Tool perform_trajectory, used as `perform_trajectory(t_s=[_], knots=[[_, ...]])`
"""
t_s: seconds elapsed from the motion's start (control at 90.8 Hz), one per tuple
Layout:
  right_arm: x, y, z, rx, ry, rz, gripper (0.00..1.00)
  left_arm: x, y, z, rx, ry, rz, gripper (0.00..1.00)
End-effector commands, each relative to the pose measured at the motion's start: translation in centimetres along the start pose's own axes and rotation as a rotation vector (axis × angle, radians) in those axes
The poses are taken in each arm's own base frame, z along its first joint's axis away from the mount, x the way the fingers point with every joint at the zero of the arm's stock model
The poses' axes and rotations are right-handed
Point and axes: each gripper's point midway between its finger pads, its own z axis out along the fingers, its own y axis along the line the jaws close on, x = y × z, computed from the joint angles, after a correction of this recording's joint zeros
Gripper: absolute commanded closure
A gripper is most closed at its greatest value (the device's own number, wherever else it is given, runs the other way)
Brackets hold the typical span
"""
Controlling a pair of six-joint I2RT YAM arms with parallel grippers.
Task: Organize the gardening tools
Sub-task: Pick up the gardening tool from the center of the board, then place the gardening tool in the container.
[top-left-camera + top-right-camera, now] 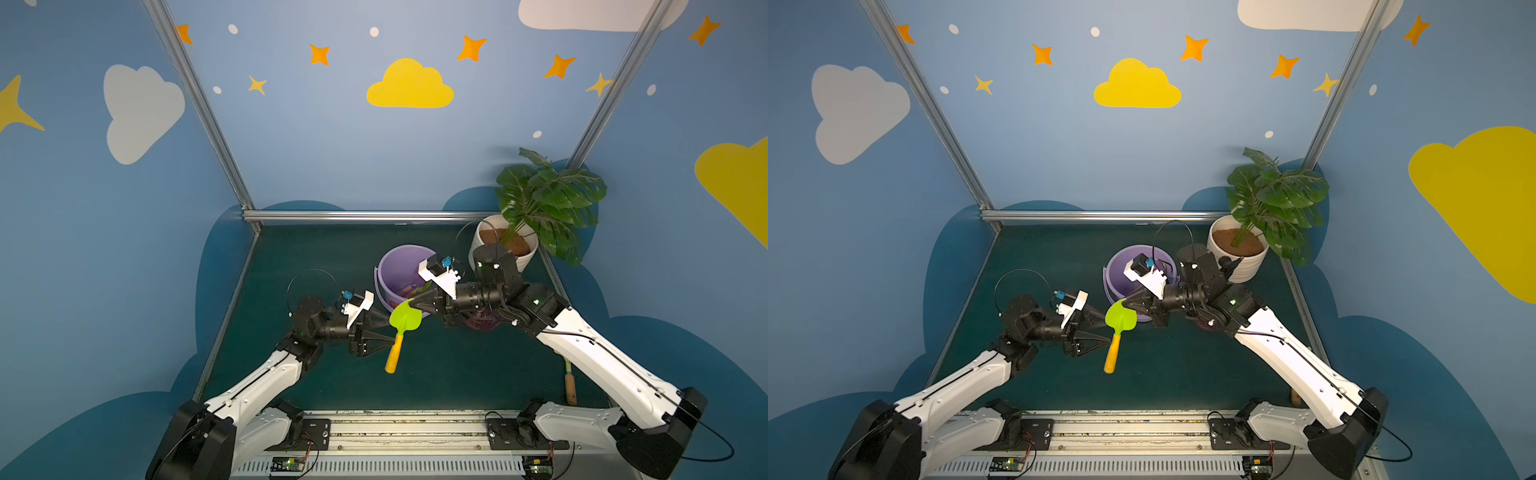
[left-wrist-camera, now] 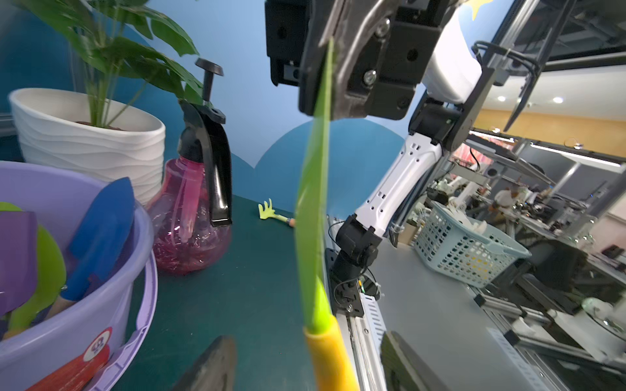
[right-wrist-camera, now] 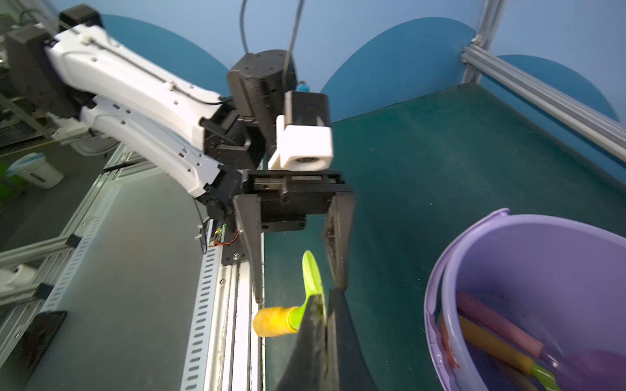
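Observation:
A lime-green trowel (image 1: 405, 318) (image 1: 1120, 318) with a yellow handle (image 2: 330, 359) hangs above the mat in front of the lilac bucket (image 1: 390, 266). My right gripper (image 1: 415, 306) (image 3: 325, 298) is shut on the tip of its blade. My left gripper (image 1: 388, 332) (image 2: 305, 338) stands open, a finger on each side of the handle's top, touching neither side. In the bucket lie a blue trowel (image 2: 101, 230), a purple trowel (image 2: 17, 254) and another green one (image 2: 47, 270). The pink spray bottle (image 2: 189, 220) stands beside the bucket, mostly hidden under my right arm in both top views.
The white plant pot (image 1: 482, 237) stands at the back right corner. A small yellow-green rake (image 2: 271, 213) lies on the mat near the right edge, its wooden handle showing under my right arm. Metal frame rails border the mat.

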Motion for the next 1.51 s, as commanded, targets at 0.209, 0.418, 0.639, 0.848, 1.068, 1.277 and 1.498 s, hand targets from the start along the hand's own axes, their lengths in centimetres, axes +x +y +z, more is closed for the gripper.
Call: perform_trajectory(t_s=[0.209,0.418,0.639,0.848,1.068,1.277,1.498], knots=[[-4.8,-7.5,-4.4,0.531,-0.109,0.079,1.00,-0.3,3.3,-2.8,-0.379,-0.054,0.108,0.22],[-7.5,-9.0,-6.5,0.688,-0.190,0.095,1.00,0.3,4.4,-3.7,-0.475,-0.053,0.096,0.18],[-8.0,-10.6,-6.7,0.883,-0.156,0.009,1.00,0.5,5.3,-4.7,-0.560,-0.061,0.093,0.15],[-7.0,-12.3,-4.6,0.994,-0.067,-0.038,1.00,0.8,5.6,-5.1,-0.596,-0.064,0.088,0.12],[-4.7,-14.0,-1.3,0.985,0.019,-0.017,1.00,1.0,5.9,-5.4,-0.622,-0.059,0.082,0.11],[-2.4,-15.3,1.2,0.969,0.078,0.028,1.00,1.2,6.1,-5.7,-0.641,-0.059,0.084,0.10],[0.5,-16.6,3.3,0.949,0.150,0.091,1.00,1.3,6.3,-6.0,-0.667,-0.059,0.087,0.09]])
